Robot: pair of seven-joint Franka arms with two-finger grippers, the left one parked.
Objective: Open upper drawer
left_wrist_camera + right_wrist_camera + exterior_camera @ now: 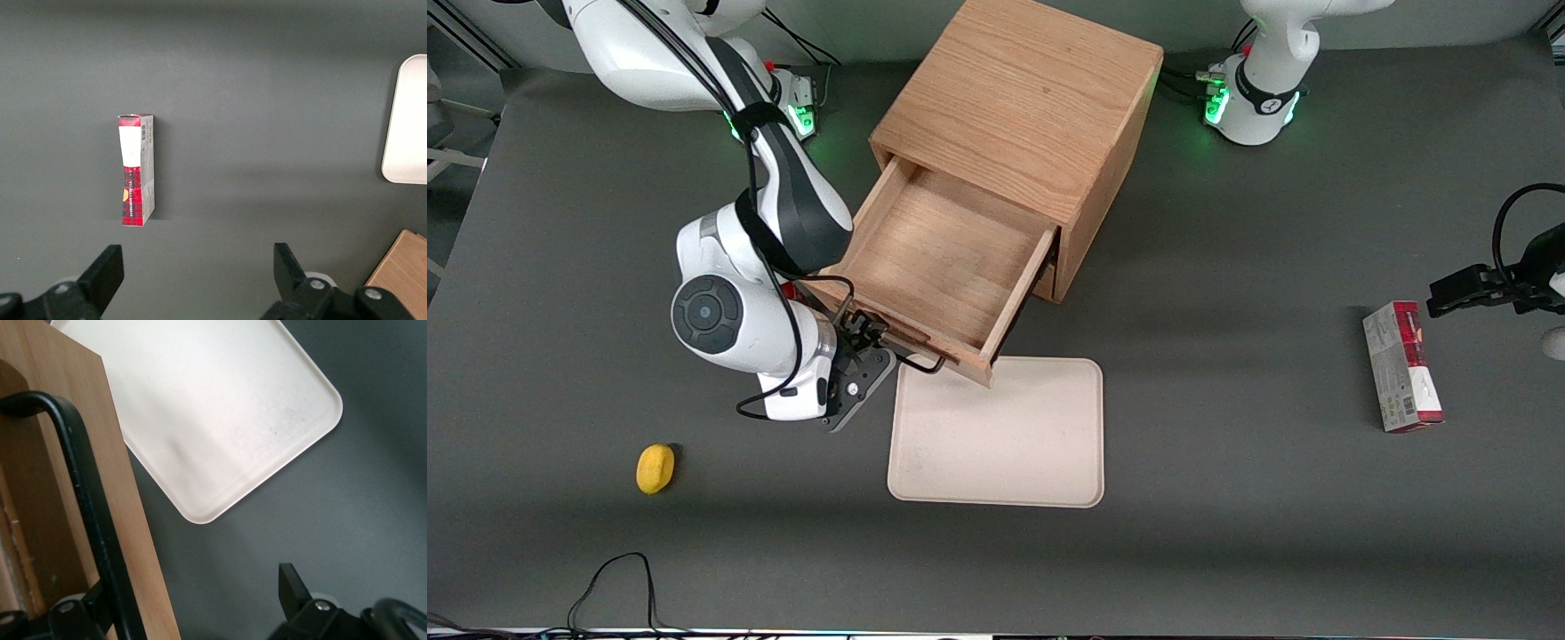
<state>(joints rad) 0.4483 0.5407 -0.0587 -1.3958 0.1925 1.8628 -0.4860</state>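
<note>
The dark grey desk [1227,533] carries a big light oak cabinet [1032,98] up at the robots' edge, roughly mid-length, turned at an angle. Its upper drawer [943,258], a shallow wooden box, is pulled well out and its front corner hangs just over a cream rounded-rectangle plastic tray [1005,444] lying nearer the front camera. The right arm's black two-finger gripper [860,336] sits right at the drawer front, and the wrist view shows its fingers [293,590] spread apart with the thin black wire handle [93,513] running past one of them, nothing clamped. A red and white carton [1402,366] lies toward the parked arm's end. A small yellow rounded lump [655,468] sits toward the working arm's end, near the front edge.
</note>
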